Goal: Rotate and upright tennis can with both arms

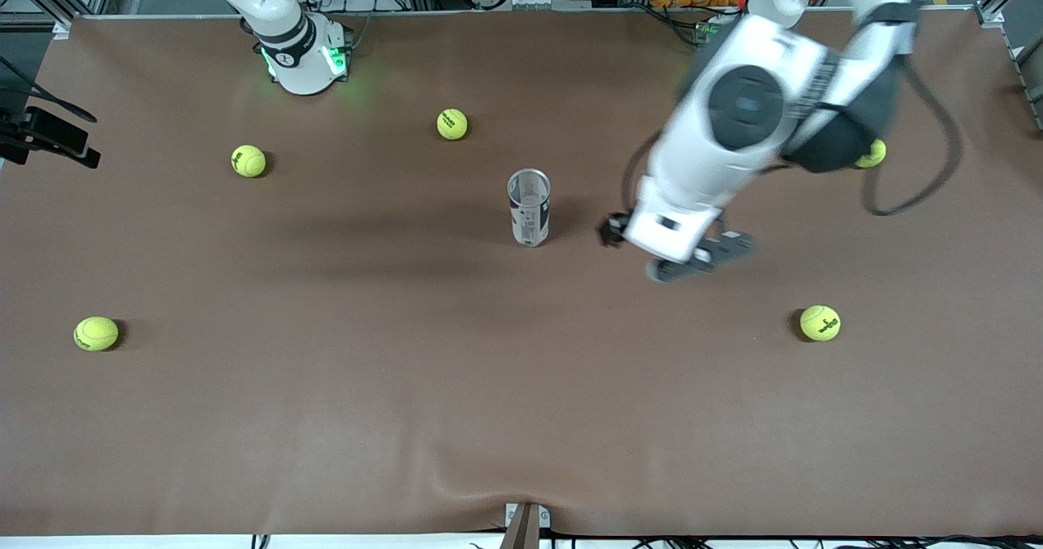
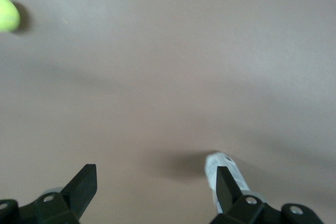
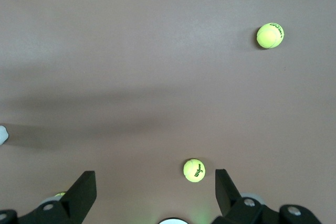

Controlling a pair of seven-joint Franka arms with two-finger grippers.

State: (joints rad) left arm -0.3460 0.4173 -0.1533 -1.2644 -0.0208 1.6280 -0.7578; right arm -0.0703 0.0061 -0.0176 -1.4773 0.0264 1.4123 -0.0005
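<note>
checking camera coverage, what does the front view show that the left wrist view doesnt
Only the front view shows the tennis can whole and upright, open end up, five tennis balls, and both arms. The left wrist view shows the left gripper with fingers spread open, holding nothing. Both show the brown table, part of the can and a tennis ball.

Dark "Wilson" script is printed on a yellow-green felt tennis ball (image 3: 194, 170) lying on the brown tabletop (image 3: 157, 51); lettering on the can is illegible.
</note>
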